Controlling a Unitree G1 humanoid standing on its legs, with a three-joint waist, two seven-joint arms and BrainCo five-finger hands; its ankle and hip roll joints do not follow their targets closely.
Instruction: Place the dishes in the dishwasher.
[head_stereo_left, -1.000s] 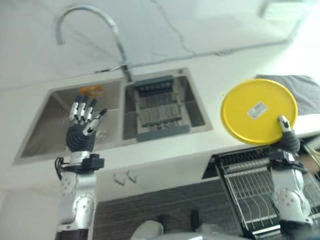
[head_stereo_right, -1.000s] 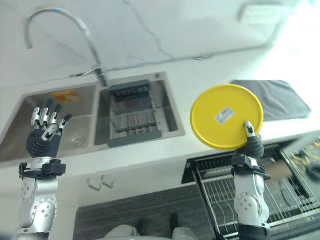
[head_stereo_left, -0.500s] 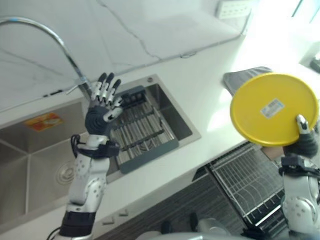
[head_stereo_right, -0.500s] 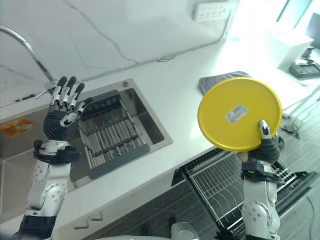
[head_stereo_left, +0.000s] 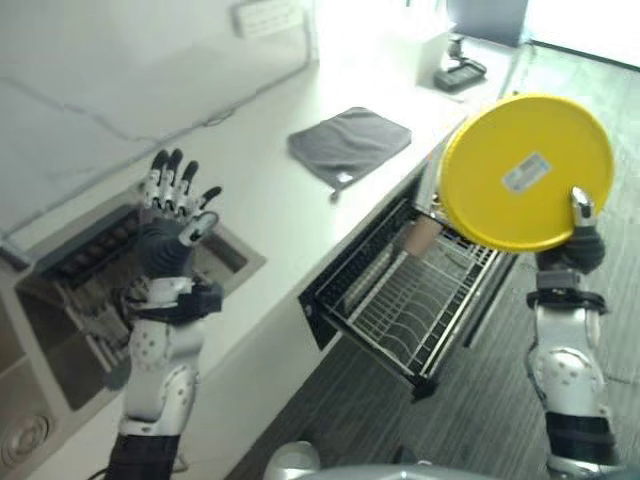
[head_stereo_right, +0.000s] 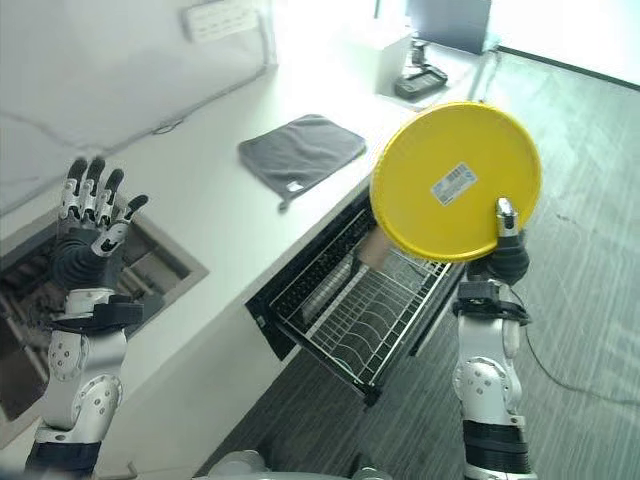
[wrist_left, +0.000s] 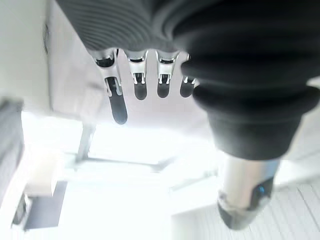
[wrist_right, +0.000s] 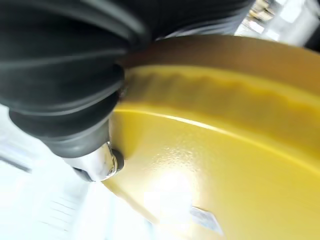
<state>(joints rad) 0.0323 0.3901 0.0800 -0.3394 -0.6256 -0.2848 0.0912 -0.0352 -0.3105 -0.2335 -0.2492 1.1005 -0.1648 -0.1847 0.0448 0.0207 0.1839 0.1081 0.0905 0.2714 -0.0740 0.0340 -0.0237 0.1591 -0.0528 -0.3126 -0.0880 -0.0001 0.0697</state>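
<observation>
Above the open dishwasher rack (head_stereo_left: 420, 300), right hand (head_stereo_left: 578, 245) fingers pinch a round yellow plate (head_stereo_left: 525, 170), sticker showing.

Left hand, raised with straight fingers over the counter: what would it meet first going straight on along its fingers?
Probably the wall behind the counter: the left hand points upward, above the white counter by the steel sink, and its wrist view looks free up to the wall. Depth is unclear.
</observation>
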